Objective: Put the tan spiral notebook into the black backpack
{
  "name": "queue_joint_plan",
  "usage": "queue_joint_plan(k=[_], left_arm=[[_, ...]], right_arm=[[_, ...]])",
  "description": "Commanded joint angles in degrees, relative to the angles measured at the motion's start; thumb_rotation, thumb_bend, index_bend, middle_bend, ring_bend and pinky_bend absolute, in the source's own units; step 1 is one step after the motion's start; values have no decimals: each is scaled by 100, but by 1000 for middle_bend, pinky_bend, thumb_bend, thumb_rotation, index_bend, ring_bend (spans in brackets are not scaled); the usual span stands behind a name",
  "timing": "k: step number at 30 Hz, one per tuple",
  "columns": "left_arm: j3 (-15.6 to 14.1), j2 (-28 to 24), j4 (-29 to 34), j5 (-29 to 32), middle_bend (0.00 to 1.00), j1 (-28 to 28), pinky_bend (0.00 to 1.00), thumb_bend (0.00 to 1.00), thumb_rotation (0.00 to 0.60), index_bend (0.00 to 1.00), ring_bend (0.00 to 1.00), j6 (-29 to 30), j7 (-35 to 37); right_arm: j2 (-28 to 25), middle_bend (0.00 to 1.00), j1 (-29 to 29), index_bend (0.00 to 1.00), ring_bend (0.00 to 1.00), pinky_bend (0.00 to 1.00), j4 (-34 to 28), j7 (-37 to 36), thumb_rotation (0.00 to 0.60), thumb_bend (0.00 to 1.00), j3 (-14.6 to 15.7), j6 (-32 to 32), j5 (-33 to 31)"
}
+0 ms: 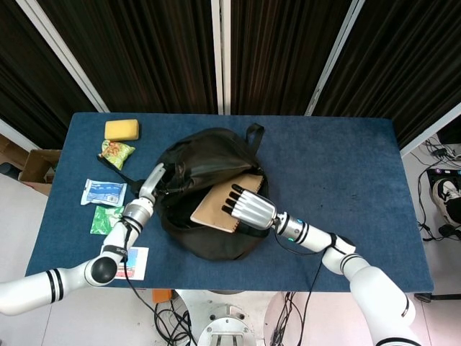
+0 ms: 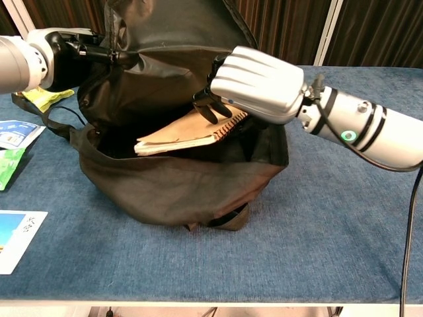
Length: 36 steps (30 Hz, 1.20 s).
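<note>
The notebook (image 2: pixel 187 131) is gripped by the right hand (image 2: pixel 258 84), fingers (image 1: pixel 235 202) lying over its cover, spiral edge beneath them, and is held tilted inside the open backpack (image 2: pixel 173 182); the upper flap is pinched by the left hand (image 1: pixel 152 185).

Blue table (image 1: pixel 338 166); black backpack (image 1: pixel 209 162), yellow sponge (image 1: pixel 122 129), snack packets (image 1: pixel 104 192).
</note>
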<state>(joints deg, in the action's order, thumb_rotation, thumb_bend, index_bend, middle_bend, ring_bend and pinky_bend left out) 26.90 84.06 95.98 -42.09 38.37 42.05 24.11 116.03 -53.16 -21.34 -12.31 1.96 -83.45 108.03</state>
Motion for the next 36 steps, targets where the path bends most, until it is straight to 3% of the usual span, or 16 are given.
queue_joint_plan(k=[1, 7, 9, 12, 15, 19, 28, 36], left_arm=[[-1, -38, 51, -23, 689, -21, 355, 536, 600, 614, 571, -8, 46], [-23, -109, 144, -78, 688, -57, 356, 536, 600, 613, 572, -15, 138], [-40, -115, 147, -88, 687, -59, 356, 535, 600, 613, 571, -8, 153], [-71, -112, 123, -120, 686, -72, 356, 535, 600, 612, 571, 8, 182], [-94, -106, 96, -152, 684, -92, 356, 535, 600, 611, 571, -8, 245], [-135, -96, 46, -258, 680, -118, 356, 535, 600, 608, 564, -64, 330], [-294, -114, -39, -604, 674, -217, 355, 535, 600, 602, 550, -81, 407], [-899, -197, -40, -1728, 601, -311, 316, 535, 600, 573, 470, 158, -203]], right_arm=[[256, 727, -74, 1000, 588, 469, 309, -75, 600, 483, -59, 276, -193], [586, 721, -173, 998, 580, 440, 666, 42, 600, 476, -153, 781, -483], [648, 677, -190, 945, 546, 388, 683, 123, 600, 435, -167, 921, -561], [685, 497, -92, 660, 349, 237, 549, 218, 600, 276, -232, 947, -719], [636, 256, 80, 246, 84, 72, 270, 416, 600, 88, -275, 860, -848], [429, 132, 339, 36, 0, 6, -305, 730, 600, 7, -276, 608, -932], [-645, 74, 952, 0, 0, 0, -2392, 1880, 600, 0, -128, -161, -811], [-2358, 108, 1863, 0, 0, 0, -4370, 2881, 600, 0, 428, -1529, -132]])
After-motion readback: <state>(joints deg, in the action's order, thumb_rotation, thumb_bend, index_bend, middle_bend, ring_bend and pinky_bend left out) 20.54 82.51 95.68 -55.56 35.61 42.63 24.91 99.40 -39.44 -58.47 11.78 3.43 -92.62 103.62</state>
